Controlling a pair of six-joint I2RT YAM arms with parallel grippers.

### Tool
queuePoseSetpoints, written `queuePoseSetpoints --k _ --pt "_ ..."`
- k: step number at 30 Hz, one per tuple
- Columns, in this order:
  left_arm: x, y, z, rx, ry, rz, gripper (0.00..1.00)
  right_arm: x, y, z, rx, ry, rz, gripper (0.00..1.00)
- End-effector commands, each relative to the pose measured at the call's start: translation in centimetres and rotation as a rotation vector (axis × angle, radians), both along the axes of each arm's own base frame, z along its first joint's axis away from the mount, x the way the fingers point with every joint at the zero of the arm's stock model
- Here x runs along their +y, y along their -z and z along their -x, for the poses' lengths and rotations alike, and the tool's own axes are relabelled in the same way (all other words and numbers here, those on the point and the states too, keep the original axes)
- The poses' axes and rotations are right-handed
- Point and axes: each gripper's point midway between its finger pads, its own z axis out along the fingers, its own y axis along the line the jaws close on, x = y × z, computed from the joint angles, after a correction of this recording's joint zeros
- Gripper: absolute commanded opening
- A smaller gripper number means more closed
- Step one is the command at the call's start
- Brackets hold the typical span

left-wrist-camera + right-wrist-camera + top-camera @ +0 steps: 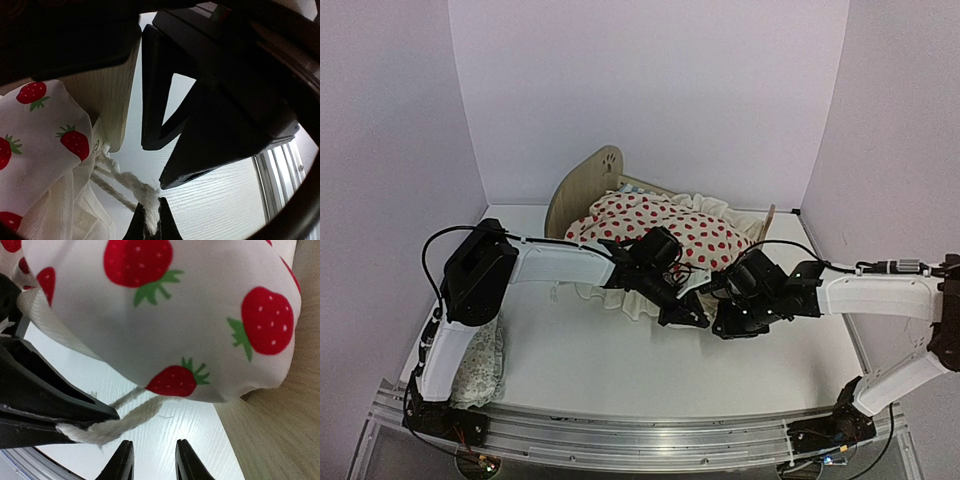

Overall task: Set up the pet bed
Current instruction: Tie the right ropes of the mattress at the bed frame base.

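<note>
Left gripper (pixel 150 226) was clamped on a white cord (pixel 131 184) of the strawberry blanket (pixel 35 145); right gripper (pixel 154 462) sat just beside, jaws narrowly apart, empty. Pet bed (pixel 582 188) stood at the back of the table (pixel 620 370), blanket draped over it.

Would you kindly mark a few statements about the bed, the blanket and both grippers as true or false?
1. The left gripper has its jaws shut on a white twisted cord. True.
2. The right gripper clamps that cord too. False: its jaws stand apart with nothing between them.
3. The light plywood pet bed has a rounded headboard with a paw-print cutout. True.
4. The cream blanket is printed with blue stars. False: it shows red strawberries.
5. The small pale green-patterned pillow lies on the bed. False: it lies on the white table beside the left arm.
</note>
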Motion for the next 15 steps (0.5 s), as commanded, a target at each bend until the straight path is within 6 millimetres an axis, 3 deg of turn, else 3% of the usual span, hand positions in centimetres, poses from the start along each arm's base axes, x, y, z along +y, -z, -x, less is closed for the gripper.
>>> queuePoseSetpoints --k 1,8,15 --pt "0.2 0.6 0.4 0.024 0.018 0.001 0.00 3.6 -4.2 -0.8 -0.098 -0.191 -0.091 0.33" --pt "0.2 1.0 0.5 0.023 0.036 0.012 0.00 4.3 -6.4 0.1 -0.166 -0.376 -0.095 0.45" --pt "0.0 1.1 0.1 0.027 0.039 0.020 0.00 4.0 -7.9 1.2 -0.197 -0.527 -0.152 0.46"
